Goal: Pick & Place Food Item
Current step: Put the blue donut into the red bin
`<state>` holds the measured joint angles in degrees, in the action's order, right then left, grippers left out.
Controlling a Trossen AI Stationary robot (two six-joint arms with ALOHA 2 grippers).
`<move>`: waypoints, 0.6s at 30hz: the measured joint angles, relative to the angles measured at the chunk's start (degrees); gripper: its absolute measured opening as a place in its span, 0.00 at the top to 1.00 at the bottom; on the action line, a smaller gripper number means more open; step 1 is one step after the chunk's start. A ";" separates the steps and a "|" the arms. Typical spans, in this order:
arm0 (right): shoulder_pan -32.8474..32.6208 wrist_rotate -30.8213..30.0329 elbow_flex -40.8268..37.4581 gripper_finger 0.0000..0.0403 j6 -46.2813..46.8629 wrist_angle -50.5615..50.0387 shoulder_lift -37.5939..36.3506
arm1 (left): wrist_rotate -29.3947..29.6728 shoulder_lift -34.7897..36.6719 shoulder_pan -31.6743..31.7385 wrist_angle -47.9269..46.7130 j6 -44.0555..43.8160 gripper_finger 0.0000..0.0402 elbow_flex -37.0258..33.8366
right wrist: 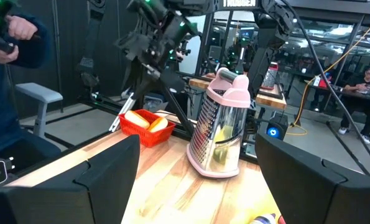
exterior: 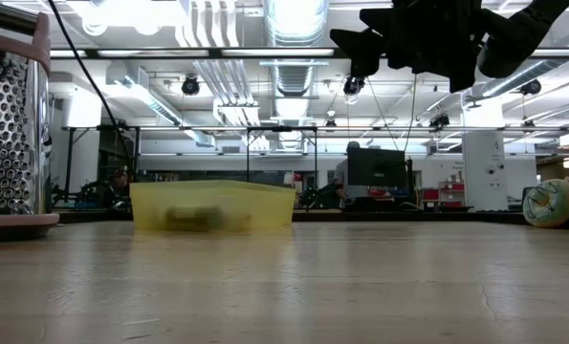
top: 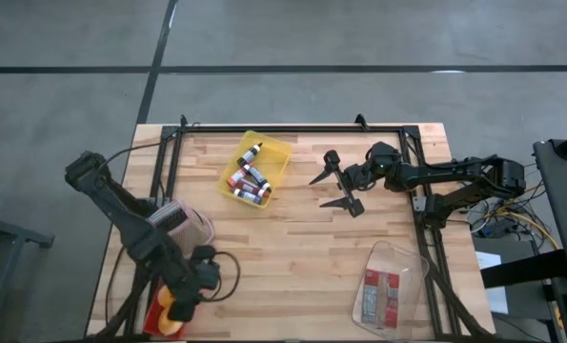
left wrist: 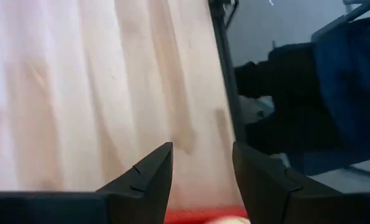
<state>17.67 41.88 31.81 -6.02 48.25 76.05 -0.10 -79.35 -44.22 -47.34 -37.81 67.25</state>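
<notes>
A red basket holding yellow and orange food pieces stands at the table's near left corner; it also shows in the right wrist view. My left gripper hangs part open high above the table, to the right of the basket, whose red rim shows below its fingers. My right gripper is wide open and empty, above the table right of centre near the far edge. A clear plastic tub with a packet in it stands at the near right.
A pink-trimmed metal grater stands upright just beyond the basket, close to my left arm. A yellow bin with several small bottles sits at the far centre. A black frame rims the table. A person is beyond the table.
</notes>
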 joint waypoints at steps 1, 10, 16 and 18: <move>0.00 0.01 0.00 0.22 0.00 0.00 0.00 | 0.13 0.02 1.22 -0.14 2.71 0.58 0.57; 0.00 0.01 0.00 0.22 0.00 0.00 0.00 | 13.95 0.09 10.88 2.90 21.08 0.58 5.36; -0.02 0.00 0.00 0.22 0.00 0.00 0.00 | 15.11 0.15 16.45 2.70 28.24 0.58 5.70; -0.02 -0.01 0.00 0.22 0.00 0.00 0.00 | 15.15 -0.03 18.21 2.73 29.17 0.58 5.66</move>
<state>17.65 41.87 31.81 -6.02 48.25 76.05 15.05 -79.38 -26.00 -44.61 -8.65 72.90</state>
